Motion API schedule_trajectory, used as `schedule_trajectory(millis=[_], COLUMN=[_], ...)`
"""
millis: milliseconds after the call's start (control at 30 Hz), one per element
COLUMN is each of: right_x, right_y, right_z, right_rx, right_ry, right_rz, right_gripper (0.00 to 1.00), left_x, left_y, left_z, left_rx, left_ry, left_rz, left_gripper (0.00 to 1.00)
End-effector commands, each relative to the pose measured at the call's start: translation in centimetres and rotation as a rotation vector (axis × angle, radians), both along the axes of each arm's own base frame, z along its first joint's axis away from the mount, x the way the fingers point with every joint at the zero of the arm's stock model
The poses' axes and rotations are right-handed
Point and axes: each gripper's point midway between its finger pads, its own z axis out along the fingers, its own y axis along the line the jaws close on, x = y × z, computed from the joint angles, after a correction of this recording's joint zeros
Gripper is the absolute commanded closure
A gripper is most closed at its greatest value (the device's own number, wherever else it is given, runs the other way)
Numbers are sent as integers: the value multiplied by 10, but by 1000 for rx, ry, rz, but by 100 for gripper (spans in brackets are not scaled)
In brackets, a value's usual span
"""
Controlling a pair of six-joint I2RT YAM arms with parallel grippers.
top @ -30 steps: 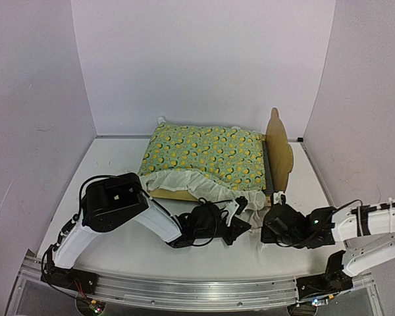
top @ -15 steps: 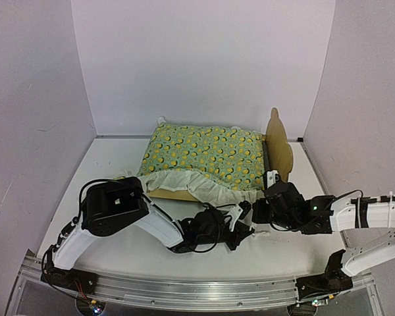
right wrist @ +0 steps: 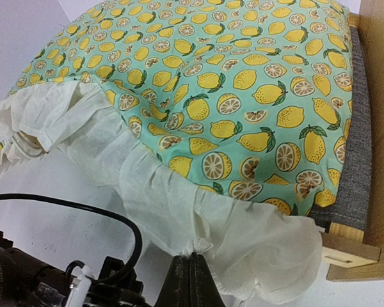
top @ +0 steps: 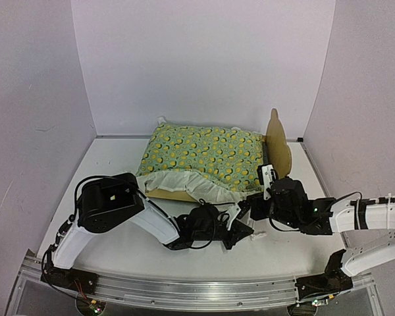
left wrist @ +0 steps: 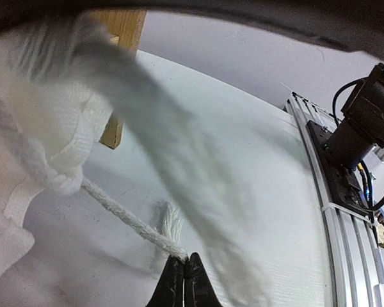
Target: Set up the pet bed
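The pet bed stands at mid-table, its plywood headboard at the right. The green-yellow lemon quilt covers it, and its white ruffle hangs over the near side. In the right wrist view, the grey base panel and wooden frame show beside the quilt. My right gripper is shut on the ruffle's lower edge, near the bed's front right corner. My left gripper is shut on a white cord that runs from the ruffle, low over the table. The pillow is out of view.
A wooden bed leg stands just behind the cord. The left arm's black cable loops above the table along its wrist. The right arm's base and the metal rail line the near edge. Walls enclose the table on three sides.
My right gripper has moved up and left from the table to the ruffle at the bed's front corner. The left gripper has stayed low by the cord, shifting only slightly.
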Motion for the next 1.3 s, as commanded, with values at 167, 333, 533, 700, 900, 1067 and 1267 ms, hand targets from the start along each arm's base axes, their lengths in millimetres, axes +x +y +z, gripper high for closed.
schedule_trajectory(millis=[167, 333, 533, 700, 900, 1067, 1267], right_x=[5, -1, -17, -37, -47, -52, -53], right_y=[-2, 0, -12, -23, -41, -51, -58], right_z=[-12, -30, -49, -28, -16, -9, -9], right_rx=[9, -48, -217, -173, -196, -201, -197], right_ry=[-54, 7, 270, 356, 375, 350, 338], right_rz=[23, 55, 19, 4, -23, -18, -39], right_gripper=[100, 100, 79, 56, 57, 59, 60], left_x=[-24, -26, -27, -26, -25, -21, -18], left_y=[-4, -5, -4, -2, 2, 6, -8], left_z=[57, 62, 66, 70, 82, 123, 135], left_rx=[-151, -164, -171, -181, -203, -285, -327], left_ry=[-16, -10, -5, 3, 22, 26, 72], left_rz=[-108, -115, -120, -119, -118, -116, -133], left_gripper=[100, 100, 100, 100, 100, 100, 100])
